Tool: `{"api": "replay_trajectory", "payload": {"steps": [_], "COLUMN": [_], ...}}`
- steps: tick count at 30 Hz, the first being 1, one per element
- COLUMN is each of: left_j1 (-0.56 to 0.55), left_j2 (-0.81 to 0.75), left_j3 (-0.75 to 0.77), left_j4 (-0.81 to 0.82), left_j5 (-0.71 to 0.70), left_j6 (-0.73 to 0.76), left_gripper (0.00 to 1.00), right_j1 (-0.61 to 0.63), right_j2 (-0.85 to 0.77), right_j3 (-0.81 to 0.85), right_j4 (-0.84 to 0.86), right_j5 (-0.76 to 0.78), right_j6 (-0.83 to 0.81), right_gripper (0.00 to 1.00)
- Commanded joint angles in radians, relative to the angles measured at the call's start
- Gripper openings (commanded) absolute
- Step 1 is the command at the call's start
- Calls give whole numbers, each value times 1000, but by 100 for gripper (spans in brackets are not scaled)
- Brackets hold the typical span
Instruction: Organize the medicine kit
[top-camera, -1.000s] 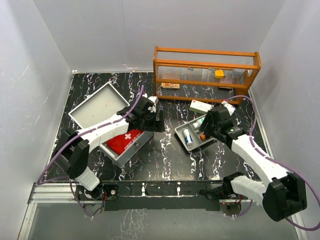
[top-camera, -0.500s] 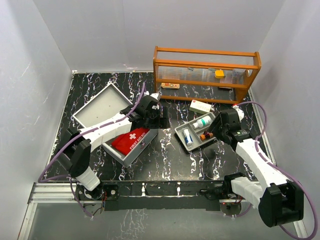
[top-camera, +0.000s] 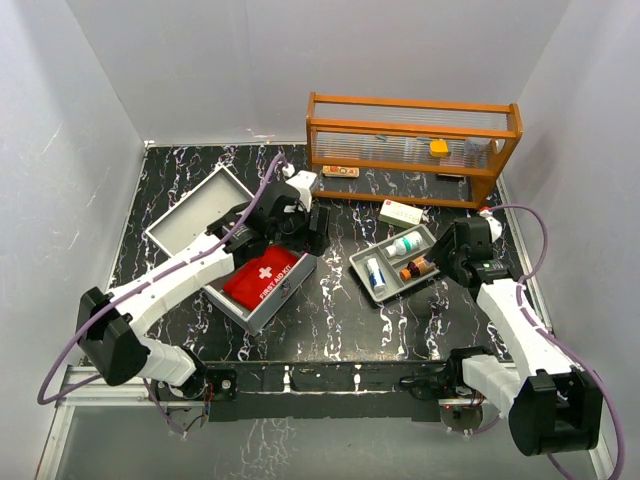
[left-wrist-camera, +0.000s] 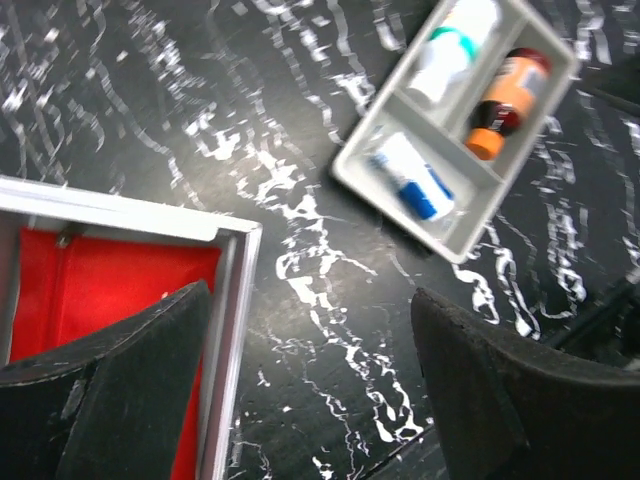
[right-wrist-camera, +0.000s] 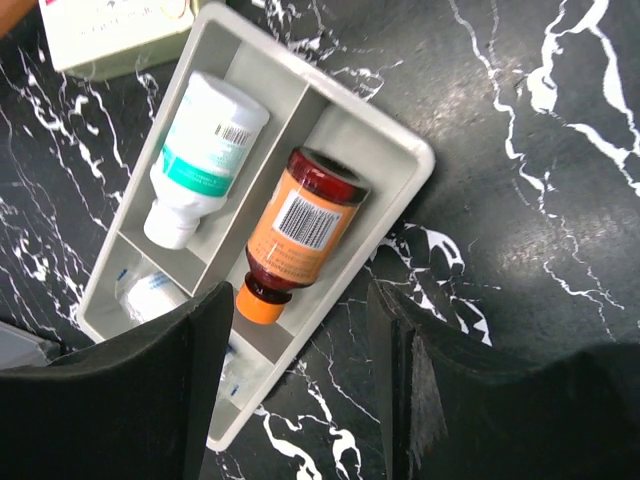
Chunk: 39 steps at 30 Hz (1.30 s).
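Right wrist: grey tray (right-wrist-camera: 372, 140) with orange bottle (right-wrist-camera: 300, 228), white bottle (right-wrist-camera: 205, 150).

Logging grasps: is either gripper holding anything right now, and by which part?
Nothing is held: left gripper and right gripper both show open, empty jaws.

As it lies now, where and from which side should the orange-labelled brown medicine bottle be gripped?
Probably from straight above, at the orange cap end. The orange-labelled brown bottle lies flat in the grey plastic tray, its wide body close to the compartment walls; the narrower neck leaves room either side.
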Motion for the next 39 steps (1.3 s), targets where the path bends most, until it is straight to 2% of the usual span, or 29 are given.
{"api": "replay_trajectory", "payload": {"steps": [1, 4, 9, 10, 18, 22, 28, 32, 39], "left_j1": [-53, -122, -217, -228, -243, -243, -239, -238, -237], "left_j2": [-25, 53, 293, 343, 671, 787, 879, 888, 939], "left_j3": [68, 137, 323, 360, 617, 756, 868, 848, 868], "left_j4": [65, 119, 119, 107, 47, -2, -71, -61, -64], "left_j5": [154, 205, 205, 204, 199, 187, 133, 211, 213], "left_j6": [107, 138, 211, 231, 336, 344, 342, 339, 325], "left_gripper": [78, 71, 57, 52, 40, 39, 33, 35, 37], "right_j1": [-67, -84, -149, -163, -238, -253, -264, -267, -270], "right_j2": [-37, -42, -46, -58, -113, -90, -95, -98, -108], "right_j3": [-11, -23, -46, -57, -82, -107, -118, -114, -125], "right_j4": [49, 47, 21, 15, -56, -55, -43, -46, -43], "right_j5": [-20, -37, -46, -47, -90, -123, -135, -133, -130], "right_j6": [-8, -1, 3, 7, 76, 87, 99, 99, 101], "right_gripper": [53, 52, 50, 49, 44, 43, 43, 43, 43]}}
